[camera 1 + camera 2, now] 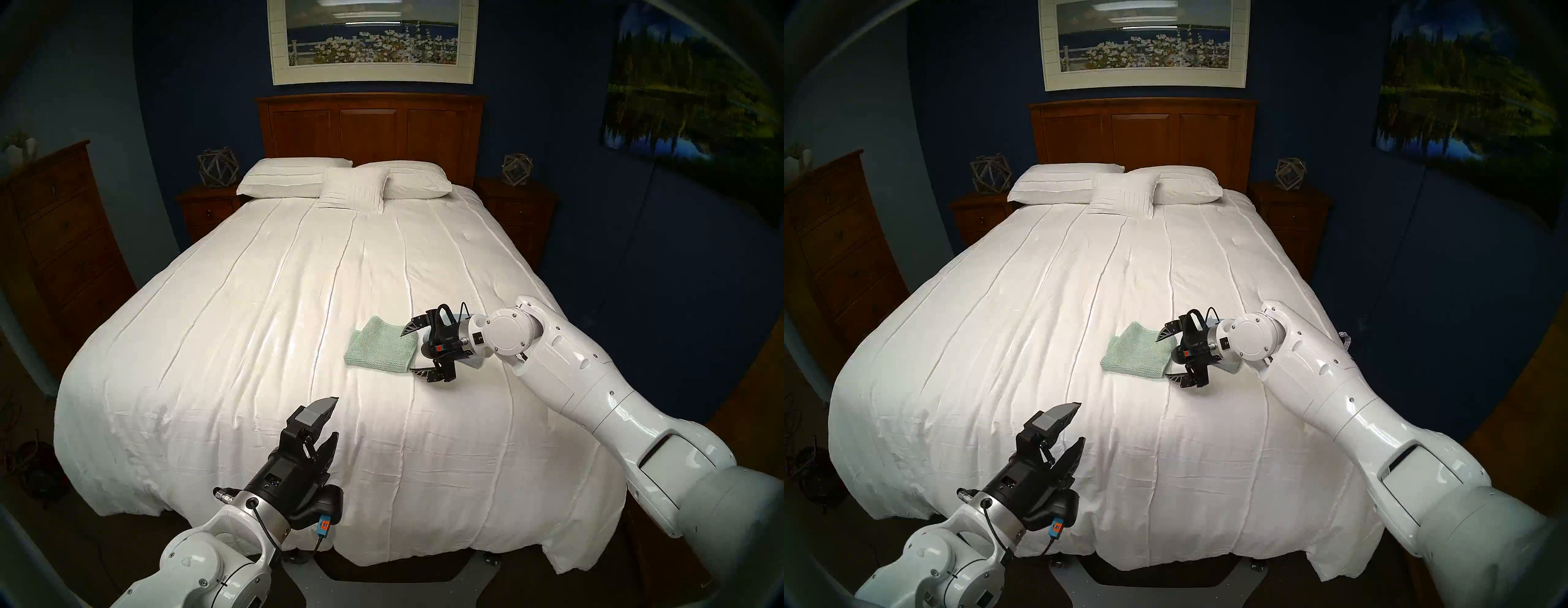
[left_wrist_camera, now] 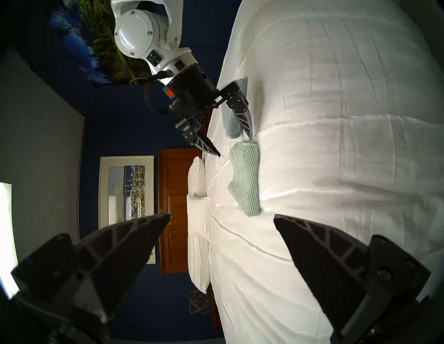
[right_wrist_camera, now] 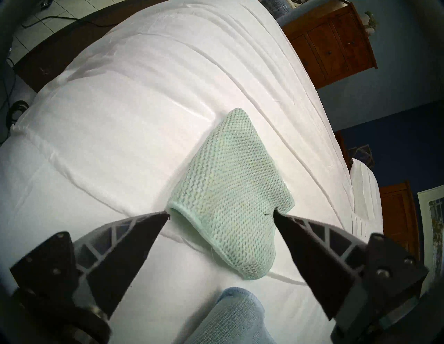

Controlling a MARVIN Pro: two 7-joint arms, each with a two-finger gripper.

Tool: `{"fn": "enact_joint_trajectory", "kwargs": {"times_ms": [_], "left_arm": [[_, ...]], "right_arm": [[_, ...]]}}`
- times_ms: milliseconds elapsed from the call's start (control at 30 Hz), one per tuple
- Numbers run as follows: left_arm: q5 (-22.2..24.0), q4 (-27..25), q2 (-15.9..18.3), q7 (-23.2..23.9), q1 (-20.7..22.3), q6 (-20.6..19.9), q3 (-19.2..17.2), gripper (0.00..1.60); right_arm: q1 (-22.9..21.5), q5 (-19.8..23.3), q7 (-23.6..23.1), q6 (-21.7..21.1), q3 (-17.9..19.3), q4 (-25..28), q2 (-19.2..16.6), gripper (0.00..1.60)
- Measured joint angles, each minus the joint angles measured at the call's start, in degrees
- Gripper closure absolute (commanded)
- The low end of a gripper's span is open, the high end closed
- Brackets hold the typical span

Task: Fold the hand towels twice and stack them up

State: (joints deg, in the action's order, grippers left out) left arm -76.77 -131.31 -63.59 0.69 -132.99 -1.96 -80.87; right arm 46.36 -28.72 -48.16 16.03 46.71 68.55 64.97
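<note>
The right gripper point(image 1: 407, 350) is hanging spread wide and empty over the right edge of the folded mint green towel point(image 1: 377, 344), which is lying on the white bedspread point(image 1: 254, 297). The light blue towel point(image 3: 230, 317) is sitting just behind it, apparently folded, though mostly hidden. The left gripper point(image 1: 329, 424) is hovering open near the bed's foot, holding nothing.

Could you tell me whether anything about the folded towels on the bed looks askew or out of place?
Nothing is damaged. The green towel and blue towel lie folded side by side, not stacked.
</note>
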Motion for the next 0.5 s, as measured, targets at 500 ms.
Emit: {"fn": "enact_joint_trajectory", "kwargs": {"times_ms": [500], "left_arm": [[1.2, -2.7, 0.7, -0.1, -3.7, -1.0, -1.6, 0.00]], "right_arm": [[-7.5, -6.0, 0.2, 4.5, -3.1, -15.8, 8.7, 0.00]]}}
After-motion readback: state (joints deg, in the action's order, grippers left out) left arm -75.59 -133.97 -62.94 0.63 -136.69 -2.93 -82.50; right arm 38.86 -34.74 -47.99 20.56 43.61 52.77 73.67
